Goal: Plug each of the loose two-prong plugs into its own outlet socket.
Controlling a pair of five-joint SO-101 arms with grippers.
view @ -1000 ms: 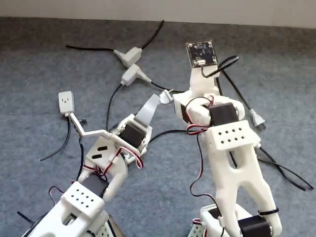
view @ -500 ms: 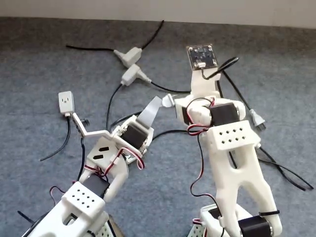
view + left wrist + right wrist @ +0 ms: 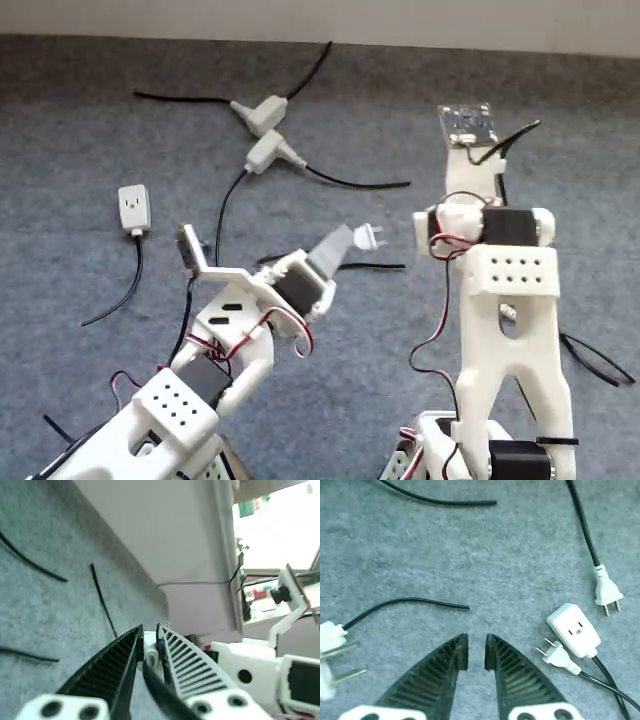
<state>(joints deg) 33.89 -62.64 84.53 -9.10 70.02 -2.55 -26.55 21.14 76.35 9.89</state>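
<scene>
The held plug [image 3: 368,237] is up off the grey carpet [image 3: 60,150], between the two arms, with its prongs pointing toward the right arm. The left claw [image 3: 149,632] is clenched on its body, and the black cord [image 3: 162,695] trails back between the fingers. The plug looks light and hard, with a smooth shell that could twist in the grip. The cord is limp and will likely drag, so the hold belongs on the body, never on the prongs. The right claw [image 3: 476,644] hangs over bare carpet, slightly parted and empty. Its wrist view brings in an outlet block [image 3: 572,627] with a loose plug [image 3: 560,656] just beside it and another plug [image 3: 607,589] near. In the high view the right arm stands over that patch. The high view adds a lone outlet [image 3: 134,207], well apart on the left arm's side.
</scene>
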